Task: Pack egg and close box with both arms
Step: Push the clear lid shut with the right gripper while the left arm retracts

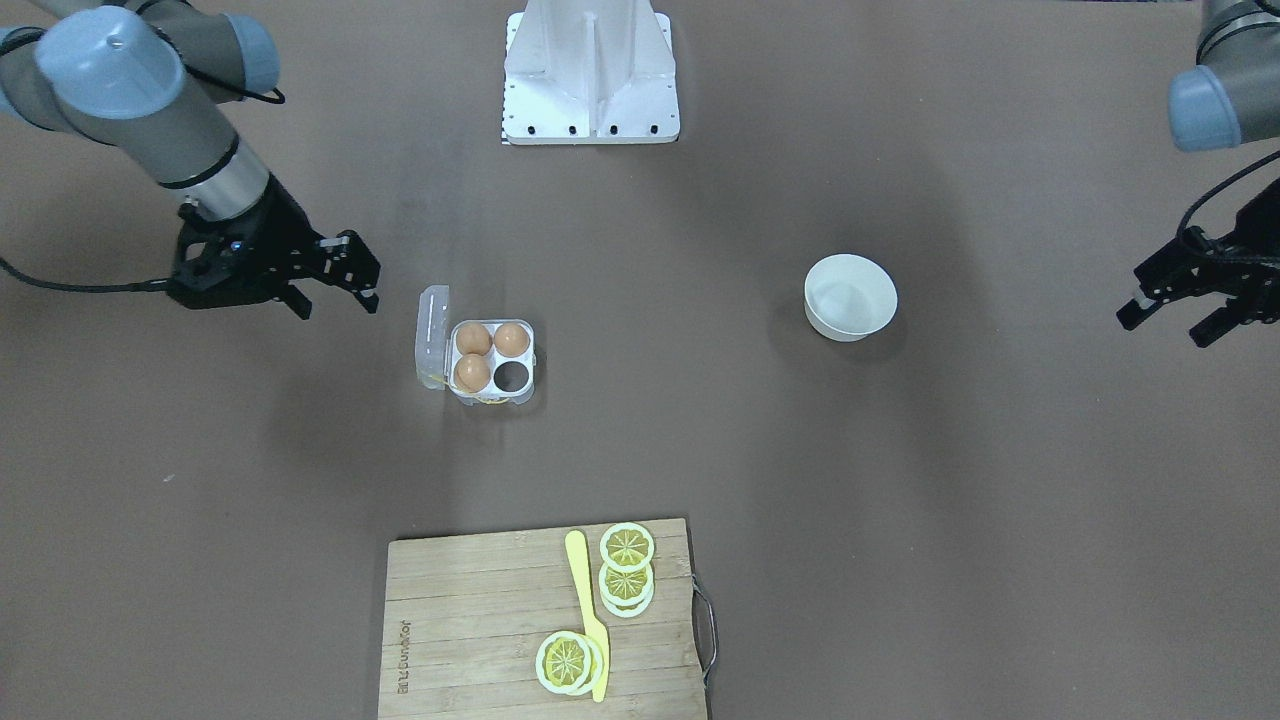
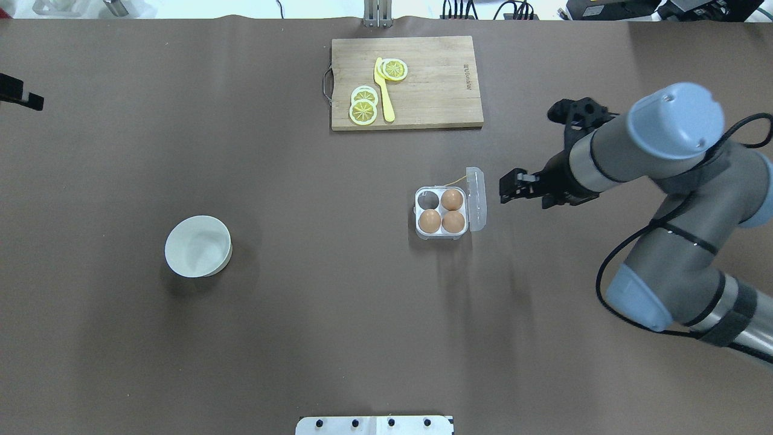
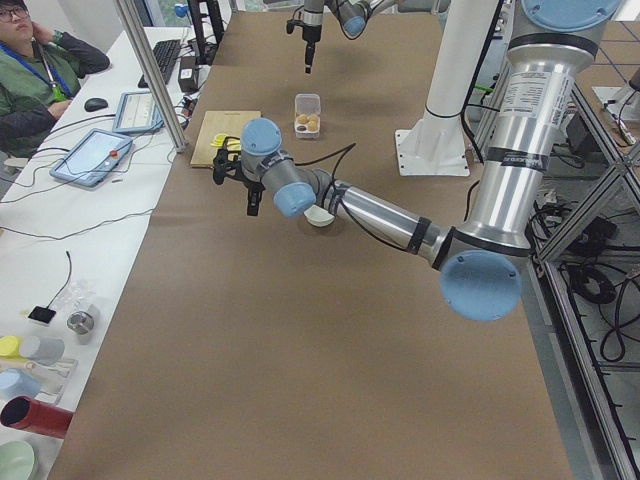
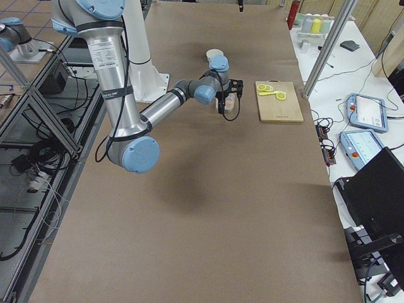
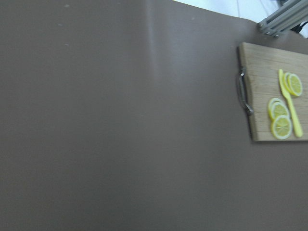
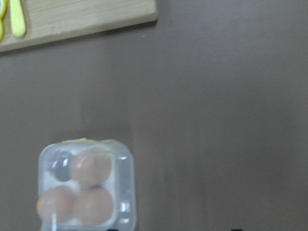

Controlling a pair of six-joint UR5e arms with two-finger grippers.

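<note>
The right gripper [image 1: 338, 300], fingers spread and empty, is hovering near the box [image 1: 490, 368] on the side where its lid [image 1: 432, 335] is standing open (three eggs [image 1: 473, 338] are sitting inside, one cell bare), while the left gripper [image 1: 1163, 330], likewise spread, is hanging far from the box, past the bowl [image 1: 850, 295].

Robotics lab: teach pendants [image 3: 90, 157], aluminium framing [image 3: 152, 75].

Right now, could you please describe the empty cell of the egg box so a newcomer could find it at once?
Find the wooden cutting board at the table's far edge; the clear box sits nearer the robot, lid open. The empty cell is its corner toward the board, away from the lid; its three neighbours each hold a brown egg, it holds none.
</note>
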